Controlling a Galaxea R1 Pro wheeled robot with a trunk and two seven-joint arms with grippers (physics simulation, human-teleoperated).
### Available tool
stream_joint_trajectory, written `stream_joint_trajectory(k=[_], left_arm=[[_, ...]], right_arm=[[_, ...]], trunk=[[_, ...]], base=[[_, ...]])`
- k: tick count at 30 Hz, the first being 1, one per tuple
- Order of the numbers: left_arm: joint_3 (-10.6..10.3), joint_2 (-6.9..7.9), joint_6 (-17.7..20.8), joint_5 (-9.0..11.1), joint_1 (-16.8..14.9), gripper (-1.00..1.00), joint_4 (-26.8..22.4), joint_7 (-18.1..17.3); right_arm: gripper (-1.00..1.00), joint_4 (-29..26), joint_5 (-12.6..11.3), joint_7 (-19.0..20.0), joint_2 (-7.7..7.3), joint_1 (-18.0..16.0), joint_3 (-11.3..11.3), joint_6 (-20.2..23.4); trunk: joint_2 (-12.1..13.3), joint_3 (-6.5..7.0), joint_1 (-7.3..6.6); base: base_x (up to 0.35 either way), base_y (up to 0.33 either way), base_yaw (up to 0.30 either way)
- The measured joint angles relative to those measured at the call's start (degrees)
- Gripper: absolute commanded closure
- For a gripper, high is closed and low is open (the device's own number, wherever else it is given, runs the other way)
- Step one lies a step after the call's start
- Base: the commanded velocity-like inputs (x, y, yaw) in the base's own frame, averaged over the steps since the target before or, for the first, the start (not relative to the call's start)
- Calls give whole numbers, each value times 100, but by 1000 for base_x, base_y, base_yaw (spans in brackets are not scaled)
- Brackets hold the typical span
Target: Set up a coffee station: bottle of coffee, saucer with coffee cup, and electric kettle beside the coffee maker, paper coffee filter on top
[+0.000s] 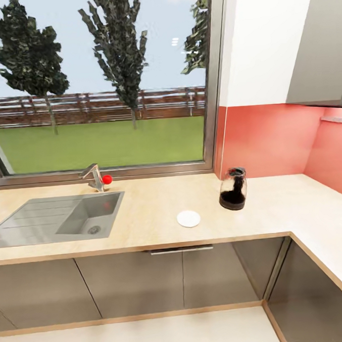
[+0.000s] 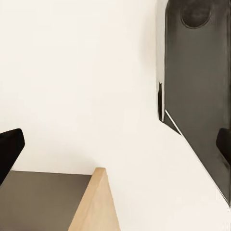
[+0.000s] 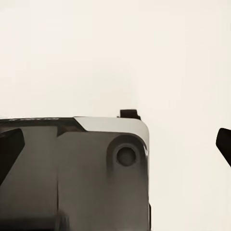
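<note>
Kettle (image 1: 233,189): clear glass, dark base, w/ flat white saucer (image 1: 188,218) nearby.

– Losing part of the sink (image 1: 23,235) past the left edge of the head view.

– Also losing the kitchen countertop (image 1: 315,218) at the right edge, and the grey wall cabinet (image 1: 321,55) at the top and right.

– Squinting at the electric kettle (image 1: 233,189): blurring badly, handle not separating from the dark body.

– Catching mere dark tips of the left gripper (image 2: 115,147), fingers (image 2: 9,149) being clipped by the picture's edges. Same with the right gripper (image 3: 115,144).
</note>
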Motion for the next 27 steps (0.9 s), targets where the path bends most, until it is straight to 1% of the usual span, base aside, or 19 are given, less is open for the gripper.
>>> stream_joint_trajectory(k=[2,4,5,6,7,10,13,14,15,16,18,19,20,21,22,23,24,25,27], left_arm=[[-3,7,4,2,-9,-100,-217,-46],[-5,6,10,1,-40,-100,-796,-139],[-3,6,47,-14,-108,-100,-1144,-423],[-14,5,56,-31,-167,-100,-1960,-558],[-11,7,63,-45,-209,-100,-2241,-693],[-29,5,64,-83,-451,-100,-2739,-1101],[-28,-7,55,-97,-749,-100,-3013,-1642],[-31,-12,61,-98,-893,-100,-3135,-1983],[-35,-14,74,-109,-1050,-100,-3291,-2414],[-46,-39,168,-256,-1292,-100,-3554,-3216],[-51,-64,305,-358,-1415,-100,-3703,-3573],[-53,-78,442,-418,-1464,-100,-3789,-3796],[-55,-97,684,-476,-1522,-100,-3958,-4156],[-249,-256,1894,-568,-1802,-100,-4395,-5404],[-291,-366,2220,-542,-2123,-100,-5141,-5644],[-312,-441,2411,-552,-2189,-100,-5177,-5765],[-325,-561,2701,-545,-2376,-100,-5262,-5912],[-330,-605,2804,-554,-2466,-100,-5283,-5951],[-340,-759,3180,-540,-2764,-100,-5336,-6042]], right_arm=[[-100,3,2,-1,-1,0,2,0],[-100,6,3,-4,-2,0,8,0],[-100,13,6,-5,-2,0,12,-2],[-100,14,8,-6,-2,0,12,-3],[-100,15,9,-6,-2,0,12,-5],[-100,17,11,-6,-2,0,12,-2],[-100,19,11,-6,-2,0,8,0],[-100,18,7,-6,-2,0,6,0],[-100,17,8,-10,-2,0,5,0],[-100,16,7,-13,-2,0,0,0],[-100,16,5,-13,-2,0,-3,0],[-100,16,4,-13,-2,0,-3,0],[-100,16,4,-14,-2,0,0,0],[-100,18,3,-14,-2,0,11,0],[-100,21,3,-14,-2,0,12,0],[-100,21,3,-11,-2,0,12,0],[-100,14,3,-5,-2,0,9,0],[-100,11,3,-3,0,0,8,0],[-100,-6,0,4,4,0,6,0]], trunk=[[0,3,-1],[-1,4,-1],[0,3,-2],[-1,5,-2],[-1,5,-2],[0,5,-2],[0,5,-2],[0,6,-2],[0,6,-2],[0,5,-2],[0,5,-2],[0,5,-2],[0,5,-2],[1,2,-2],[-1,6,-2],[-1,5,-2],[0,6,-2],[0,5,-2],[0,5,-2]], base=[[-98,0,0],[-26,0,0],[-6,0,0],[-4,0,0],[-2,0,0],[0,0,0],[0,0,0],[0,0,0],[0,0,0],[0,0,0],[0,0,0],[0,0,0],[0,0,0],[0,0,0],[0,0,0],[0,0,0],[0,0,0],[0,0,0],[0,0,0]])
